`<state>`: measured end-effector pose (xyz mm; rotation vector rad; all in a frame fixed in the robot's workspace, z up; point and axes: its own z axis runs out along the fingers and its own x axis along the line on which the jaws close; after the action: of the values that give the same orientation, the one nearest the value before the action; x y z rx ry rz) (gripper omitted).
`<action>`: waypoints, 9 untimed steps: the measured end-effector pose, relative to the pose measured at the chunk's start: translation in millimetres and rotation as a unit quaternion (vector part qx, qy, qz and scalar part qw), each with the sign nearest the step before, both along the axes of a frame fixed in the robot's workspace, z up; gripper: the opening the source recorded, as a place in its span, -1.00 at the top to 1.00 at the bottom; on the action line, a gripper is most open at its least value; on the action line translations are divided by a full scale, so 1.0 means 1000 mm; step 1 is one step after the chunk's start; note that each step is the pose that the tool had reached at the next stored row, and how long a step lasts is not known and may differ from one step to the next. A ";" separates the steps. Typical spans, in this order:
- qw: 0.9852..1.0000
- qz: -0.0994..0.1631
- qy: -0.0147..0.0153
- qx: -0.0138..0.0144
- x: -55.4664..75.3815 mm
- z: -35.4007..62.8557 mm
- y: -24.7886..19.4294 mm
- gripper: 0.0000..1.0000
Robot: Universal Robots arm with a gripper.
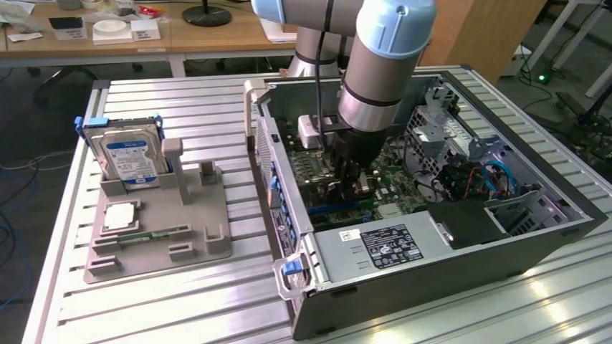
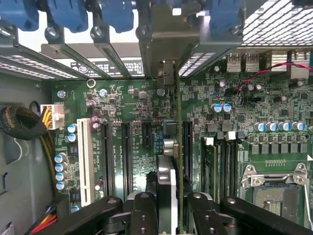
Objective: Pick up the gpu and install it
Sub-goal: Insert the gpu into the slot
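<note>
Close up in the wrist view, we see the gripper (image 2: pixel 168 208) partly closed, its black fingers (image 2: pixel 144 213) clamping the graphics card (image 2: pixel 168 161) edge-on, the card upright over the green motherboard (image 2: pixel 132 122) with its metal bracket (image 2: pixel 166 44) at the case's rear slots. From the exterior view we see instead the arm (image 1: pixel 383 64) reaching down into the open computer case (image 1: pixel 535 236), and on that view's left a grey holder (image 1: pixel 182 215) with a blue-labelled hard drive (image 1: pixel 129 158) standing on the table (image 1: pixel 172 308).
</note>
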<state>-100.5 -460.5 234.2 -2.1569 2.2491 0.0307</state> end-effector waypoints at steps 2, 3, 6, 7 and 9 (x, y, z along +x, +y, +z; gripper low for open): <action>1.000 0.000 0.000 0.000 0.000 0.0001 0.0000 0.44; 1.000 0.000 0.000 0.000 0.000 0.0001 0.0000 0.44; 1.000 0.000 0.000 0.000 0.000 0.0001 0.0000 0.44; 1.000 0.000 0.000 0.000 0.000 0.0001 -0.0001 0.44; 1.000 0.000 0.000 0.000 0.000 0.0001 -0.0004 0.44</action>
<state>-100.6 -460.9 234.3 -2.1568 2.2493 0.0307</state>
